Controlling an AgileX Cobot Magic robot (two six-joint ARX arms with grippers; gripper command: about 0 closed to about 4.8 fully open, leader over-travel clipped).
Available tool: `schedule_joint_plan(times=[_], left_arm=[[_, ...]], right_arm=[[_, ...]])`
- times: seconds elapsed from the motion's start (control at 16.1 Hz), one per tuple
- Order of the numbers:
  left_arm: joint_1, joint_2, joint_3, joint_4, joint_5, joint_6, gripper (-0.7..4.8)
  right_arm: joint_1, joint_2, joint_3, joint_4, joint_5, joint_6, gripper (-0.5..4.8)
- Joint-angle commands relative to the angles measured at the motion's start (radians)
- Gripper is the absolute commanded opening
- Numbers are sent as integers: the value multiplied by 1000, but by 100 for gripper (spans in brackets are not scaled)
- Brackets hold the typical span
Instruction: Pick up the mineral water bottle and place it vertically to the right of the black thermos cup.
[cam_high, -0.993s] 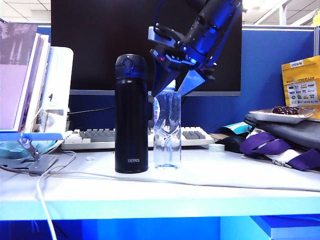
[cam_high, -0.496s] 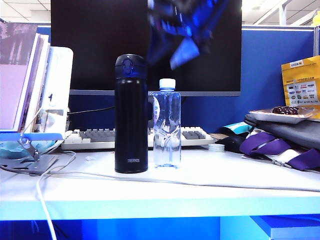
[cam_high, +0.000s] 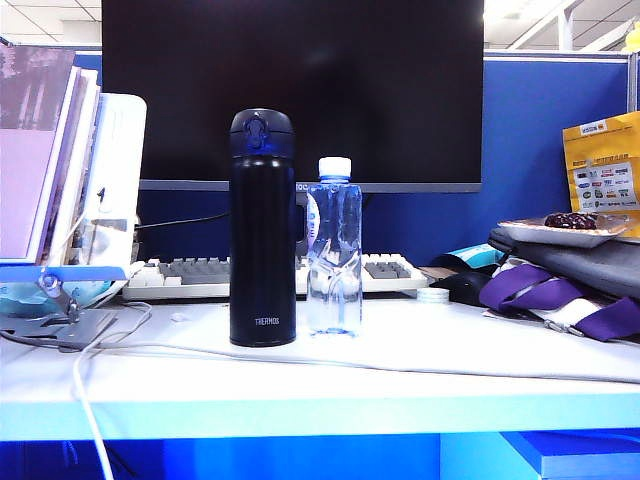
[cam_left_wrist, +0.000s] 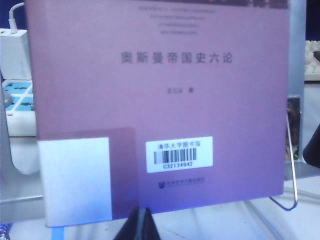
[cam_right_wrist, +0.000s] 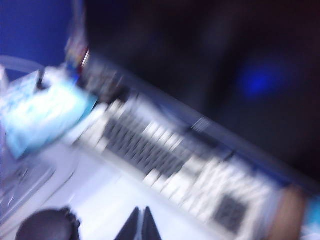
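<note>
Dark fingertips of the right gripper (cam_right_wrist: 139, 225) are pressed together with nothing between them, seen in a heavily blurred right wrist view above a pale keyboard (cam_right_wrist: 165, 160) and in front of a dark monitor; a rounded black top, probably the black thermos cup (cam_right_wrist: 47, 226), sits at the edge of that view close to the fingertips. The left gripper (cam_left_wrist: 141, 225) also shows its two dark tips meeting in a point, clenched on nothing, low before the purple front cover of a book (cam_left_wrist: 160, 100) propped on a metal stand. Neither arm appears in the exterior view. There the mineral water bottle (cam_high: 334, 250) stands upright on the white table (cam_high: 450, 360), white cap on top, just beside the black thermos cup (cam_high: 262, 230) on its right, the two almost touching; whether they actually touch cannot be told. The thermos is taller and stands upright as well. Behind both run the keyboard (cam_high: 190, 275) and the large black monitor (cam_high: 290, 90).
</note>
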Motion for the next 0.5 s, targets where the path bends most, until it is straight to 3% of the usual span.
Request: schedule_joint_plan(times=[0.06,0.5], left_arm=[[0,-3,0,-12,5,2,-5],[0,-3,0,-12,5,2,-5]], right_arm=[[3,-122,7,-5,77,-2,-5],[3,-515,7,-137,136,-3,-5]])
